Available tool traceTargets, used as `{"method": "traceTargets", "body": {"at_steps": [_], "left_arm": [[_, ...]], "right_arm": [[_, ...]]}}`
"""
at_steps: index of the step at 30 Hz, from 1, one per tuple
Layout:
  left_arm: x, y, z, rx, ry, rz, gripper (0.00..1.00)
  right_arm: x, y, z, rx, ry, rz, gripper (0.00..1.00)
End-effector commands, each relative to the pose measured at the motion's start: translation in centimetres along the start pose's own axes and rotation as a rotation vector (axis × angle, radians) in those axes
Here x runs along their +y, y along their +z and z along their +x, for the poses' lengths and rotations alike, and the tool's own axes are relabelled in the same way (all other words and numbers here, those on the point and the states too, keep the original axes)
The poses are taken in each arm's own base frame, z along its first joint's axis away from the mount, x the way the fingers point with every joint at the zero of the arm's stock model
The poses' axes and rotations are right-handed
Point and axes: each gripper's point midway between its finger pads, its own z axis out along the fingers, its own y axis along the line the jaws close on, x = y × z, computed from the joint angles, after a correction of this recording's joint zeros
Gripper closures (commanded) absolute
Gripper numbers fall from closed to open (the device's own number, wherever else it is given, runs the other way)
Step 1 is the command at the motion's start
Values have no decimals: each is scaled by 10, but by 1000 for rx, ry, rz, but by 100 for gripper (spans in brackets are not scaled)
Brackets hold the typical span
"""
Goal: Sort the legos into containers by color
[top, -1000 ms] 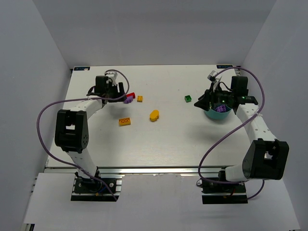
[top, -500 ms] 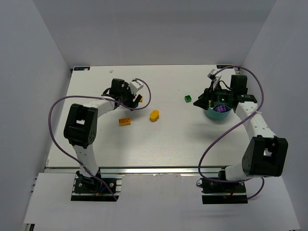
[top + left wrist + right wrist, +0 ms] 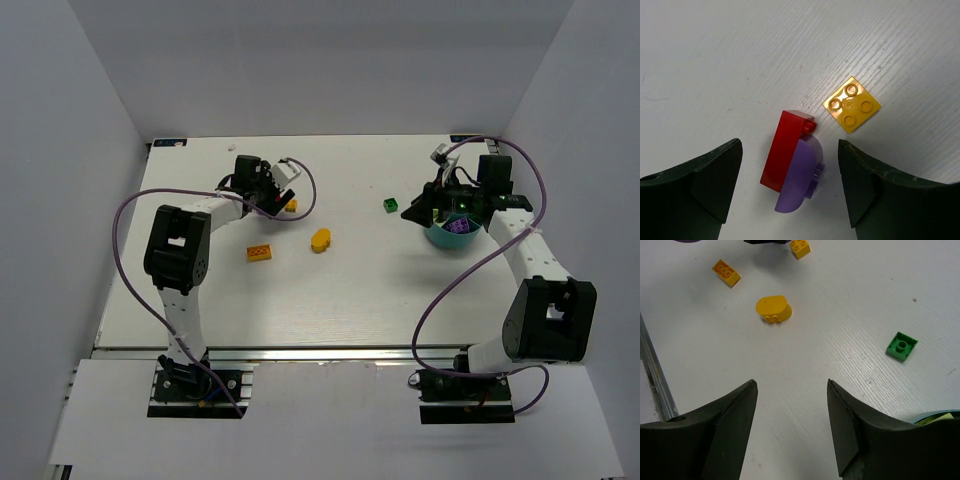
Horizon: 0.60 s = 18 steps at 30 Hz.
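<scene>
Red lego (image 3: 784,151) touches rounded purple lego (image 3: 800,176), both glossy.

We're looking down on the tabletop (image 3: 350,300), and far back on the left the left claw (image 3: 272,197) is hanging over two bricks. In its wrist view the slab brick (image 3: 785,150) and the rounded brick (image 3: 802,182) are lying pressed together, slab on the left, both sitting between the spread fingers (image 3: 695,190). The four-stud brick (image 3: 851,104) is lying beyond them to the right, apart. Nearer the bases we're finding the long brick (image 3: 259,252), with the oval brick (image 3: 320,240) to its right. Further right the single-stud brick (image 3: 389,205) is sitting, and the right claw (image 3: 420,212) is hovering, fingers apart, between it and the bowl (image 3: 445,241), where other bricks (image 3: 458,227) are lying inside.
</scene>
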Motion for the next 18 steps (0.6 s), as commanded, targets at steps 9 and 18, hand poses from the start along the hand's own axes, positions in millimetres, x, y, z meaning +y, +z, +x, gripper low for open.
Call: {"method": "traceTargets", "body": {"at_steps": [9,18], "left_arm": [[-1,5,17,15,-21,3,17],[5,-3,36,55,-52,-63,49]], "right_arm": [[-2,-5,-30,-52,-67,10,36],[0,-6,-35,-62,-64,7,36]]}}
